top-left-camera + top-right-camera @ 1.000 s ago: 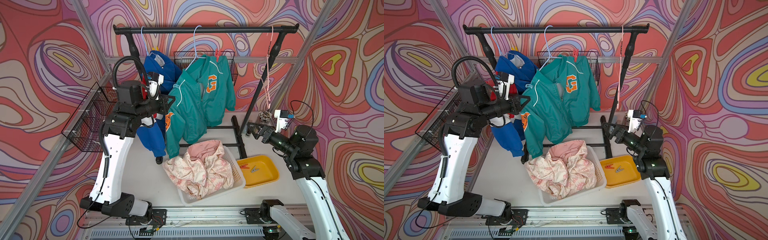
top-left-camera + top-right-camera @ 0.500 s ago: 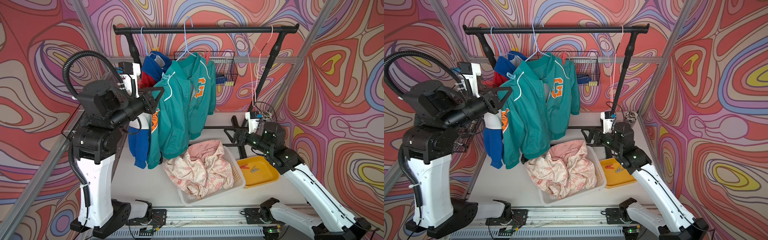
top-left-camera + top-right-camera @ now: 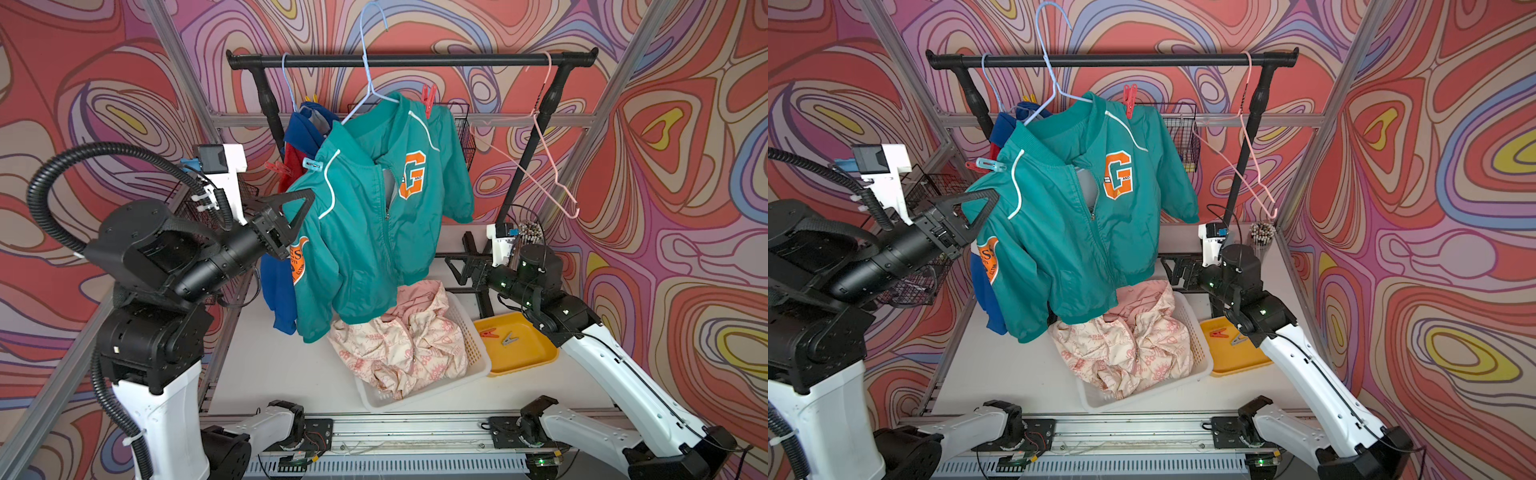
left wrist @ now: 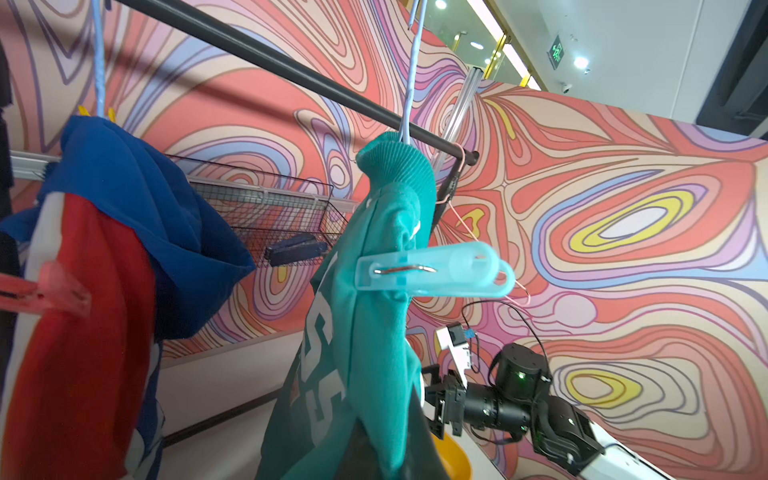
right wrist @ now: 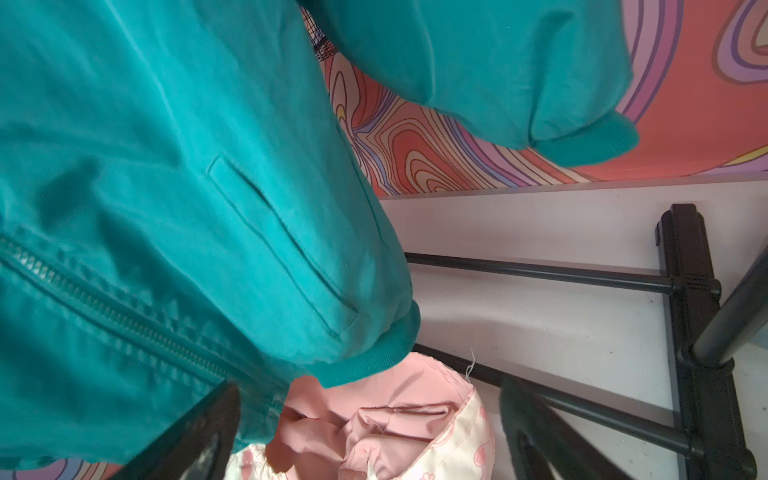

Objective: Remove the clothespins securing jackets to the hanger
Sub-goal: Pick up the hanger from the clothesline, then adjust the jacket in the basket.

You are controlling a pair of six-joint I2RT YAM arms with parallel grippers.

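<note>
Left gripper (image 3: 306, 198) is seen left of centre in both top views, closed on the teal jacket (image 3: 374, 232) at the shoulder nearer the left of the frame, and the cloth is stretched toward that side. The right gripper (image 3: 458, 270) is held right of centre, low beside the jacket's hem, with its jaws set wide apart and nothing between them. In the right wrist view its fingers (image 5: 199, 436) are shown at the bottom edge, with the teal hem above them and the pink jacket (image 5: 395, 432) beyond.

The blue pin (image 3: 311, 164) is clipped on the teal shoulder just above the left gripper, and it is shown large at the centre of the left wrist view. The red pin (image 3: 429, 97) is clipped upright on the other shoulder, at top centre. The teal jacket is carried on a blue hanger (image 3: 364, 45), whose hook is seen higher in the frame than the rail (image 3: 457, 61).

The blue jacket (image 3: 305, 129) is hung behind the teal one, toward the upper left. A second red pin (image 3: 277, 168) is clipped on its red part, just left of the blue pin, and yellow pins (image 3: 313, 98) are seen at its top. The pink jacket is laid in the basket (image 3: 469, 345) at lower centre. A loose red pin (image 3: 488, 332) and a grey pin (image 3: 507, 337) are laid side by side in the tray (image 3: 523, 357) just right of the basket. A bare pink hanger (image 3: 558, 166) is hung at the right end of the rail
</note>
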